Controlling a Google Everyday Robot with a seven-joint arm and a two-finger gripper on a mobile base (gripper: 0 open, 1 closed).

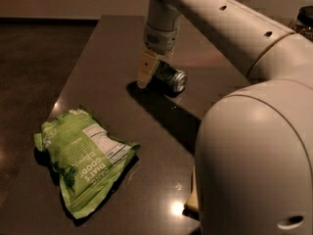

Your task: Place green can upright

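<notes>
So the gripper [150, 70] sits toward the far side of the dark table [98, 58], pointing straight down from the wrist of the big white arm [220, 18] that reaches in from the right. The green can [171, 76] is right there with it, pressed up against the gripper's right side. It's lying tilted rather than standing, with its silver end facing right and a bit toward the near side. The dark green label shows just behind that rim. Honestly, I can't tell whether the gripper is actually clamped on the can or just resting against it, since the view doesn't settle it. There's a dark shadow on the table under and to the near right of the pair.

Over on the near left, well apart from the can, a light-green snack bag [83, 160] lies flat and crinkled, with its white nutrition panel facing up. The robot's rounded white body [259, 155] fills the near right corner, and a pale yellowish block [191, 199] peeks out from behind its left edge, mostly hidden. To the left of the table is dark floor [29, 58].
</notes>
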